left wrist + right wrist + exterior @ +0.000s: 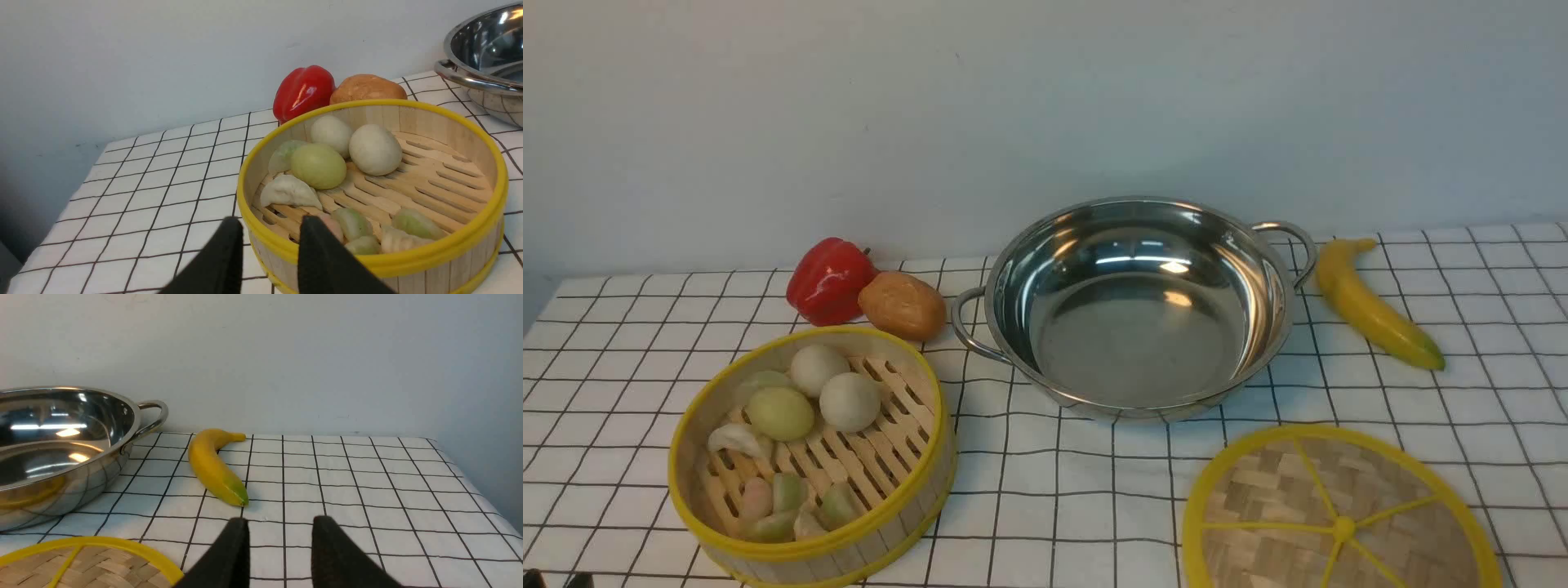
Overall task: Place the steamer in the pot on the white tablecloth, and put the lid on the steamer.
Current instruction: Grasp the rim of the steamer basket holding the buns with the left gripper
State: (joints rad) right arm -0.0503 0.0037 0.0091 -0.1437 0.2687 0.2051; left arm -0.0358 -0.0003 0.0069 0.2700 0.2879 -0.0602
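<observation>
The steamer [920, 490] sits on the white tablecloth [1094, 490] at the front left, holding pale buns and greenish dumplings. The pot [1258, 286] stands behind it in the middle, with nothing inside. The lid [1282, 490] lies flat at the front right. In the left wrist view my left gripper [269, 232] is part open in the air, short of the steamer [429, 245]; neither finger is at the rim. My right gripper [280, 526] is part open above bare cloth, beside the lid [81, 563], with nothing between its fingers.
A red pepper [829, 278] and a brown bread roll [903, 305] lie behind the steamer, left of the pot. A banana [1372, 302] lies right of the pot. A pale wall runs along the back, and the cloth's edges drop off at both sides.
</observation>
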